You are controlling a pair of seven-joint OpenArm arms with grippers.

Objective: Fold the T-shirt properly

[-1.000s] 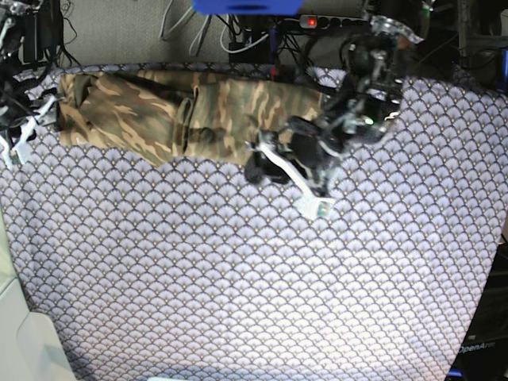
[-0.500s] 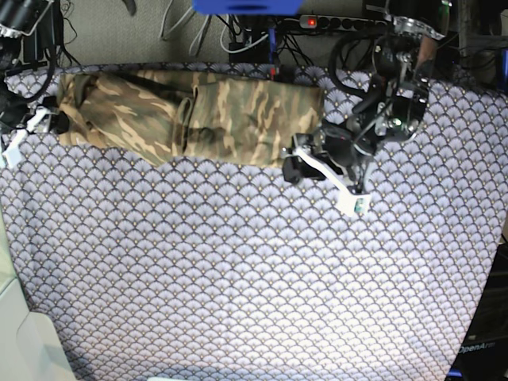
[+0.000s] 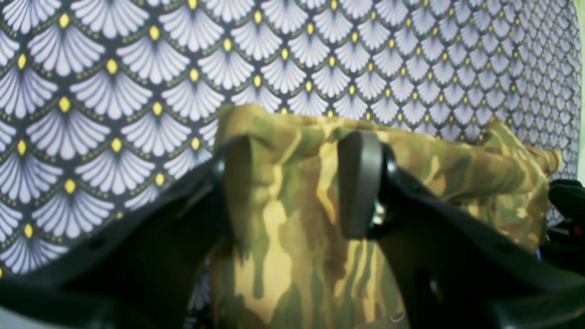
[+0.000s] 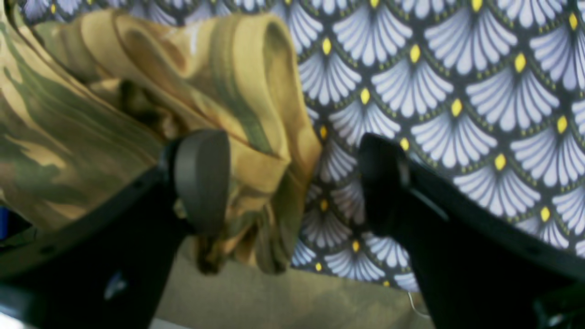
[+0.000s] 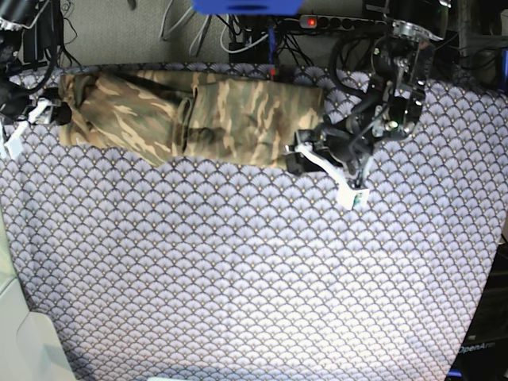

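Note:
The camouflage T-shirt (image 5: 198,115) lies as a long folded strip along the far edge of the table. My left gripper (image 5: 300,159) is at the strip's near right corner. In the left wrist view (image 3: 297,183) it is open, with the shirt's (image 3: 283,237) folded edge between the two black fingers (image 3: 361,183). My right gripper (image 5: 49,113) is at the strip's left end. In the right wrist view (image 4: 292,183) it is wide open, and the bunched tan end of the shirt (image 4: 91,114) lies against the left finger (image 4: 201,178), partly inside the gap.
The purple scallop-patterned tablecloth (image 5: 254,270) covers the table. Cables and a power strip (image 5: 317,22) run behind the far edge, with a blue object (image 5: 246,6) above them. A pale surface (image 5: 24,341) borders the table at the near left.
My left gripper has moved right along the shirt's near edge to its right corner. My right gripper has moved down a little at the shirt's left end.

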